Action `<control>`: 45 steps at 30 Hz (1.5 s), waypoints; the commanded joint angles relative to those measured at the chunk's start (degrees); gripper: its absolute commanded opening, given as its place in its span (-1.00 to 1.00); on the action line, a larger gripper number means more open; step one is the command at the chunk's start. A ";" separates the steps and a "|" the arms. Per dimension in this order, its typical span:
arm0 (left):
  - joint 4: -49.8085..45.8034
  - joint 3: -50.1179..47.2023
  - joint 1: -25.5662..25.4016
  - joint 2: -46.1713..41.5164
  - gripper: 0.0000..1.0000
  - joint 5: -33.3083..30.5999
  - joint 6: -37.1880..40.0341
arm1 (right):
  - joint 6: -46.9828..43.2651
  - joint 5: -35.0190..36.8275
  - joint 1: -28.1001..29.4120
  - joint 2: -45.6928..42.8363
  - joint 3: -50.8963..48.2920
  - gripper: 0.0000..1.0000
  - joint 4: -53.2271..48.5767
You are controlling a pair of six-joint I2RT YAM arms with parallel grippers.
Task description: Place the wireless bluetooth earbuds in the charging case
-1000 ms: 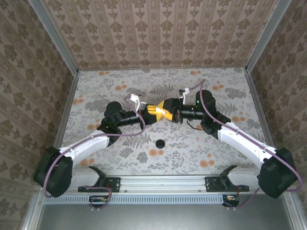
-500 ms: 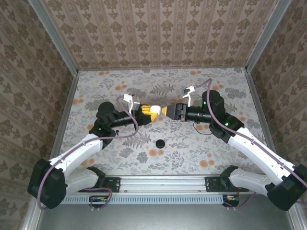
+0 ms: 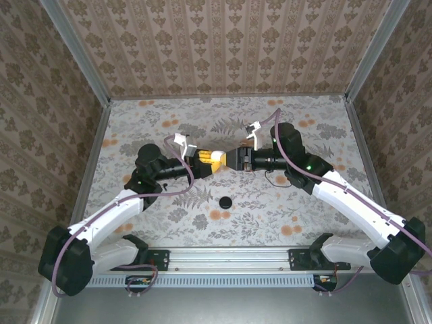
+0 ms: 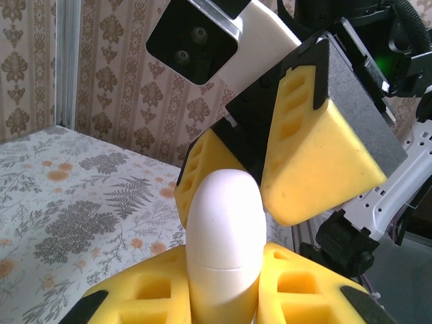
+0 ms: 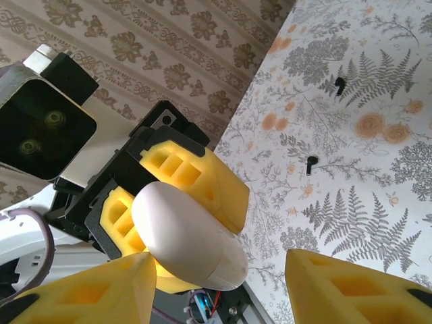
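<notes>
The charging case [image 4: 223, 250] is a smooth white box with its lid seam closed. My left gripper [image 4: 223, 287] is shut on it and holds it up above the table, in the top view at the table's middle [image 3: 217, 156]. My right gripper [image 5: 217, 264] faces it from the right, open, its yellow fingers [image 5: 358, 290] on either side of the case's free end [image 5: 192, 236]. One finger lies against the case; the other stands well apart. From above, the left gripper [image 3: 206, 156] and right gripper [image 3: 233, 158] meet tip to tip. The earbuds are on the table.
A black round disc [image 3: 225, 201] lies on the floral tabletop in front of the grippers. Two tiny dark earbuds [image 5: 311, 164] [image 5: 339, 84] rest on the table in the right wrist view. Patterned walls with metal frame rails [image 3: 94, 145] surround the table.
The left gripper with the case has shifted slightly left. The right gripper pulled back to the right, then came in again around the case's end.
</notes>
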 commanded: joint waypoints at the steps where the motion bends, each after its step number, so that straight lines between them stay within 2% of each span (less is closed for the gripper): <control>1: 0.69 -0.63 0.03 -1.94 -1.00 2.99 -0.99 | 0.20 3.83 -1.18 0.98 2.36 0.05 -1.40; 9: 1.48 -1.00 -0.40 -2.00 -1.00 3.02 -2.24 | 3.31 1.96 -3.76 3.35 1.73 0.04 1.03; 16: -1.38 -1.99 0.66 -3.10 -1.00 0.13 -2.00 | 4.29 1.27 -4.52 1.64 0.42 0.06 1.03; 23: -8.93 -3.58 3.79 -6.20 -1.00 -4.57 0.26 | 2.92 2.55 -6.91 -2.48 1.03 0.07 -4.48; 28: -11.96 -5.08 5.78 -9.06 -1.00 -6.84 0.85 | -0.32 6.80 -6.94 -1.30 3.04 0.06 -10.93; 31: -14.63 -6.37 6.78 -11.84 -1.00 -8.51 1.65 | -0.44 11.68 -6.30 2.20 5.26 -0.01 -16.15; 35: -18.94 -7.96 7.10 -16.01 -1.00 -10.27 3.14 | -1.42 19.20 -2.50 9.26 8.37 -0.06 -20.28; 37: -20.70 -8.52 8.77 -17.92 -1.00 -10.72 3.63 | -1.47 21.29 -0.87 14.44 10.02 -0.09 -20.82; 45: -29.71 -9.13 9.95 -24.22 -1.00 -12.18 6.78 | -2.07 27.70 2.83 36.30 22.83 -0.13 -26.84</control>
